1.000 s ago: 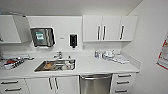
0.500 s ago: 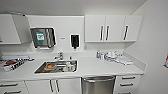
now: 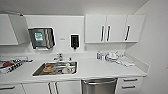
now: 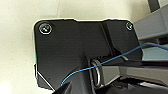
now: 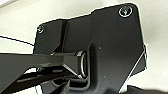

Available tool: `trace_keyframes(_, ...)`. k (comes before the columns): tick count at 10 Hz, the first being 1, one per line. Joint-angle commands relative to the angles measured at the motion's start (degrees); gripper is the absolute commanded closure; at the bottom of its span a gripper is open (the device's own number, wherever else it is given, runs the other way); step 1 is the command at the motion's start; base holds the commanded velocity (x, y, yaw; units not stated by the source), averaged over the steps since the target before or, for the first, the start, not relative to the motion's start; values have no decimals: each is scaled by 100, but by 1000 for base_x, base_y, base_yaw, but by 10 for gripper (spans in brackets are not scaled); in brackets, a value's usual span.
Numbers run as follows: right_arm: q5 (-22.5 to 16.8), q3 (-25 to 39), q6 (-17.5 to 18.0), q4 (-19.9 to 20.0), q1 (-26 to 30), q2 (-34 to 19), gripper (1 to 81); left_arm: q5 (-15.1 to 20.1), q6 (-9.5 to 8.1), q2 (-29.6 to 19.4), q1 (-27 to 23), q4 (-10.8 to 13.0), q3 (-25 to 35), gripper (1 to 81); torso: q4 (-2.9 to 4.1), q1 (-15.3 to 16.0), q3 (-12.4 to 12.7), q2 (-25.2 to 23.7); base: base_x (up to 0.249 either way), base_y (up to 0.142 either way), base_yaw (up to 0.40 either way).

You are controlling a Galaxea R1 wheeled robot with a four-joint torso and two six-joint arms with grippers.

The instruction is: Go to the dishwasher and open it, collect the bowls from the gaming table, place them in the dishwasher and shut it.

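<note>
Nearest, the dishwasher (image 3: 99,86) is sitting closed under the front edge of the white counter (image 3: 100,70), toward its right end. Its front is brushed steel, with one horizontal bar handle running across the top; its lower part is cut off from sight. Two white drawers (image 3: 129,83) are stacked just right of it, and white cabinet doors (image 3: 37,88) are lining up to its left.

On the counter, one steel sink (image 3: 55,68) is set in left of the middle, holding a few dishes too blurred to name. One tap (image 3: 59,57) is standing at its back rim. A tray of dark and red items (image 3: 11,65) is lying at the left end. Near the back right corner, small bottles and a heap of white crockery (image 3: 112,56) are sitting close together, with a cloth (image 3: 126,62) lying just beside them.

Farther back on the wall, one steel paper-towel dispenser (image 3: 41,38) and one black soap dispenser (image 3: 74,41) are hanging side by side. Three white upper doors (image 3: 113,28) are hanging to their right.

As for either gripper's fingers, I cannot tell how they are standing.
</note>
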Motion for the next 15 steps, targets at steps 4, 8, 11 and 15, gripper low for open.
trace_keyframes(4, -241, 47, -20, 49, 280, -29, 10, 295, 46, -61, -300, 14, 57, 10, 0, 3, 0, 0, 106, 0, 0)
trace_keyframes(8, -224, 47, -20, 58, 227, -37, 10, 295, 46, -44, -300, 22, 40, 10, 0, 3, 0, 0, 106, 0, 0)
trace_keyframes(11, -258, 82, -11, 67, 209, -29, 10, 295, 55, -44, -292, 22, 40, 10, 0, 3, 0, 0, 106, 0, 0)
trace_keyframes(15, -311, 91, 42, 49, 192, -29, 10, 295, 46, -44, -282, 22, 40, 10, 0, 6, 0, 2, 45, 0, 0)
